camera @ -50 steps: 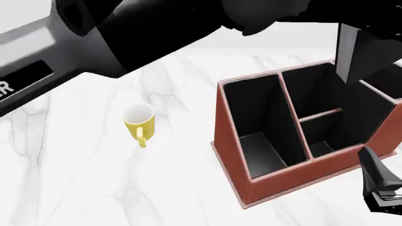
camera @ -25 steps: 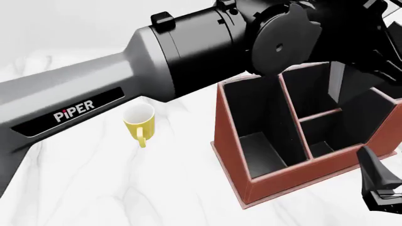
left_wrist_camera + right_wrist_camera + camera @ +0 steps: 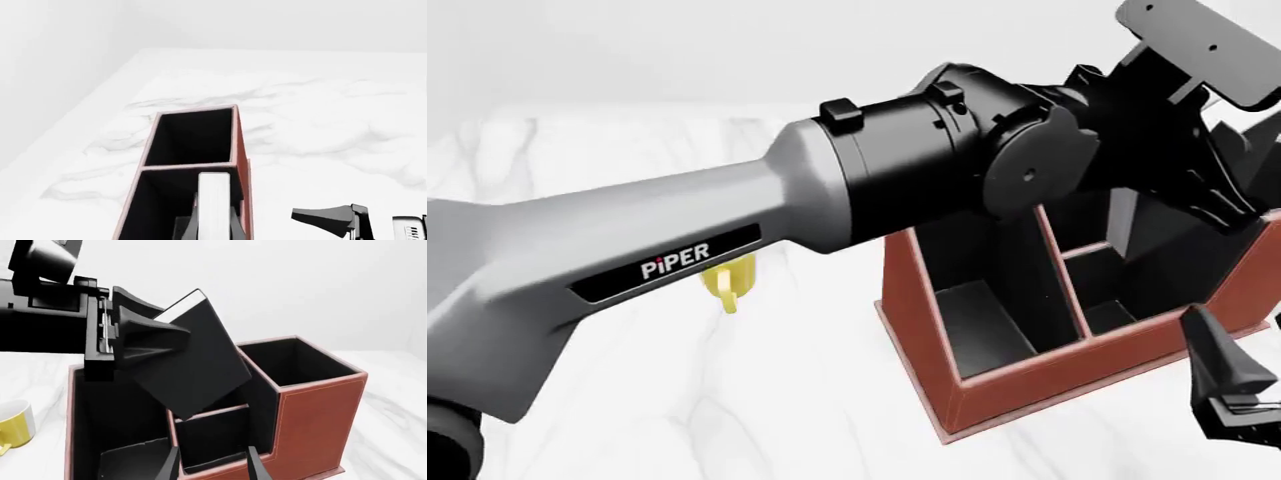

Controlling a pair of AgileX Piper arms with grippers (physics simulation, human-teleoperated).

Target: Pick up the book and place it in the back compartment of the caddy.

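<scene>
Here the small black hardcover book [image 3: 190, 360] is clamped, tilted, in the left gripper [image 3: 143, 337] above the reddish-brown, black-lined caddy [image 3: 313, 410], where its low corner could be caught on the short divider [image 3: 210, 413].

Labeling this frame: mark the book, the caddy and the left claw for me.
book [image 3: 200, 360]: right wrist view, on its black cover.
caddy [image 3: 313, 405]: right wrist view, on its reddish-brown outer wall.
left claw [image 3: 157, 337]: right wrist view, between its fingertips, which are clamped on the book.
</scene>
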